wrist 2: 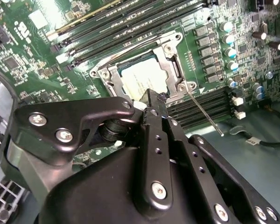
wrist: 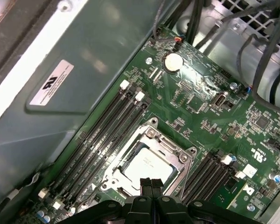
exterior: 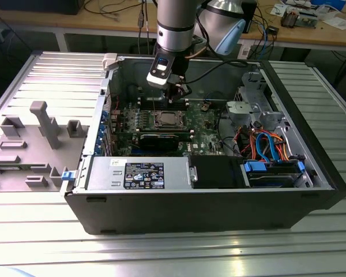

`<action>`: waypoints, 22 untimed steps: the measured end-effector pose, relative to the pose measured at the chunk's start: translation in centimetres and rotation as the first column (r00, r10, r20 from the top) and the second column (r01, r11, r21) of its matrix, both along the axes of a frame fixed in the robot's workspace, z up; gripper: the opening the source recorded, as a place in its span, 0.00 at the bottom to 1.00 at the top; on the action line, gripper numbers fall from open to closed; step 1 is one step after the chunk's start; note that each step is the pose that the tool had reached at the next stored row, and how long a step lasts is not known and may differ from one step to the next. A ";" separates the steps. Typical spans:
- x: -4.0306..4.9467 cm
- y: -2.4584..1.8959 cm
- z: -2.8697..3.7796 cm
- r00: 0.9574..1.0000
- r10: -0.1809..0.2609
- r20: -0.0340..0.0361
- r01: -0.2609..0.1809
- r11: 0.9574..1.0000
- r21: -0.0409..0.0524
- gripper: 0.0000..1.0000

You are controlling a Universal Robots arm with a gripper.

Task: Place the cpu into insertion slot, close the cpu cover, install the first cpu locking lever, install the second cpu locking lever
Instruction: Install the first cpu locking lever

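The cpu (wrist: 147,164) lies with its pale silver top up inside the insertion slot (wrist: 151,125) on the green board. The cpu cover (wrist: 178,159) lies flat as a silvery frame around it. In the second wrist view the cpu (wrist 2: 141,76) and cpu cover (wrist 2: 171,59) show the same, and a thin locking lever (wrist 2: 204,113) sticks out from the socket's corner over the memory slots. My gripper (wrist: 151,183) hovers just above the socket's edge, fingers together and holding nothing. In the exterior view the gripper (exterior: 177,95) hangs over the back edge of the socket (exterior: 166,119).
Long black memory slots (wrist: 102,135) flank the socket on both sides. A coin battery (wrist: 173,60) sits further along the board. The case wall (wrist: 74,93) stands close by. A power supply (exterior: 141,173) and a drive cage with blue cables (exterior: 271,151) fill the case's front.
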State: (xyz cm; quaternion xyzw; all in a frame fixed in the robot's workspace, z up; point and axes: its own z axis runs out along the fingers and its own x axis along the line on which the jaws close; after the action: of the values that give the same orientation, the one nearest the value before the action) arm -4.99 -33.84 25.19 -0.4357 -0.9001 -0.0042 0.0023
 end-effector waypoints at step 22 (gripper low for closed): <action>0.00 0.00 0.00 0.840 0.543 0.000 -0.543 0.840 0.000 0.11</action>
State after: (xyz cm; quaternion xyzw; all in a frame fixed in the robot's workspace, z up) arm -4.99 -33.84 25.19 -0.1633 -0.9866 -0.0033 0.0033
